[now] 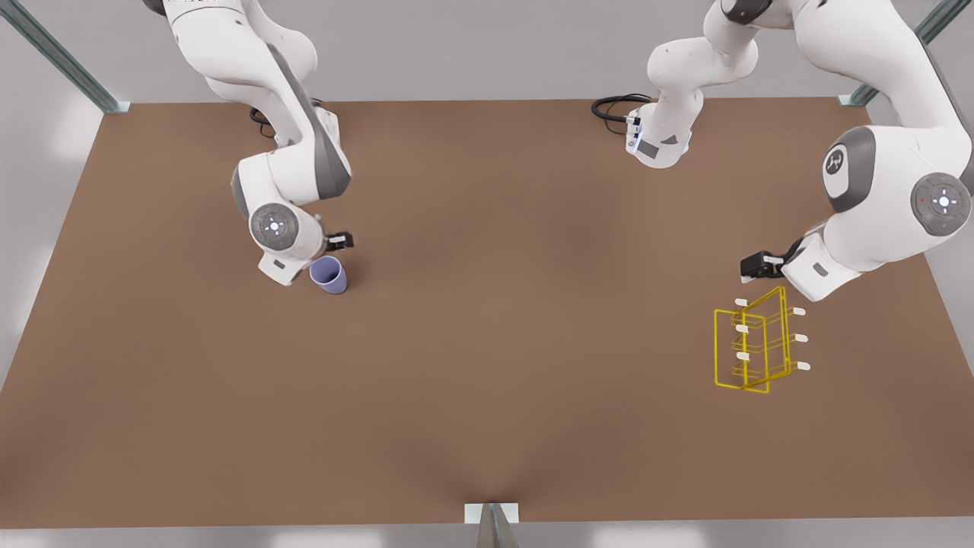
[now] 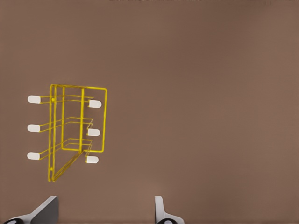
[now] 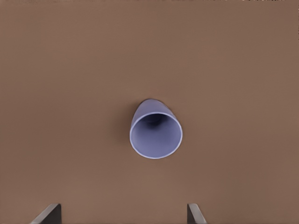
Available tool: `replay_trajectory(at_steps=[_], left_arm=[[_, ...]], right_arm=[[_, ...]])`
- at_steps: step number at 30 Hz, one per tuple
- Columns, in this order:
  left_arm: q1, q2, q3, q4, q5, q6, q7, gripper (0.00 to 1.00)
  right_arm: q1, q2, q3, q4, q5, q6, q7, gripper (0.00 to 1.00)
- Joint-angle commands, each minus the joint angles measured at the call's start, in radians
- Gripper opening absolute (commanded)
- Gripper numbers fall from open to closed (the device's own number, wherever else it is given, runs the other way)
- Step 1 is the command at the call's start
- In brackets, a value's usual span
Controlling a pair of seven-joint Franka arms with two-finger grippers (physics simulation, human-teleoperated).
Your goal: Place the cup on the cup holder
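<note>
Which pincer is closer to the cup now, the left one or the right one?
The right pincer is closer: it hovers open just above the cup. The left pincer, also open, is far across the table, above the holder.

The cup (image 3: 155, 135) looks smooth matt plastic; the cup holder (image 2: 77, 128) thin glossy wire; the table (image 1: 494, 342) matt brown.

Both hands' fingers (image 3: 52, 213) cropped by frame edge.
</note>
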Motion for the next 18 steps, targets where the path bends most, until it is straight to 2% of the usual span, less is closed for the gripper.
replay_trajectory(at_steps=[1, 5, 14, 18], left_arm=[[-0.001, 0.003, 0.000, 0.000, -0.003, 0.003, 0.004, 1.00], [-0.003, 0.003, 0.000, 0.000, -0.003, 0.003, 0.003, 1.00], [0.000, 0.004, 0.000, 0.000, -0.003, 0.005, 0.004, 1.00], [-0.001, 0.004, -0.002, 0.000, -0.001, 0.005, 0.003, 1.00]], right_arm=[[0.019, -0.012, 0.016, -0.054, -0.001, 0.252, 0.218, 1.00], [0.019, -0.017, 0.016, -0.244, -0.040, 0.572, 0.215, 1.00], [-0.028, -0.006, 0.002, -0.308, -0.045, 0.606, 0.218, 1.00], [0.018, 0.024, -0.007, -0.296, -0.042, 0.622, 0.239, 1.00]])
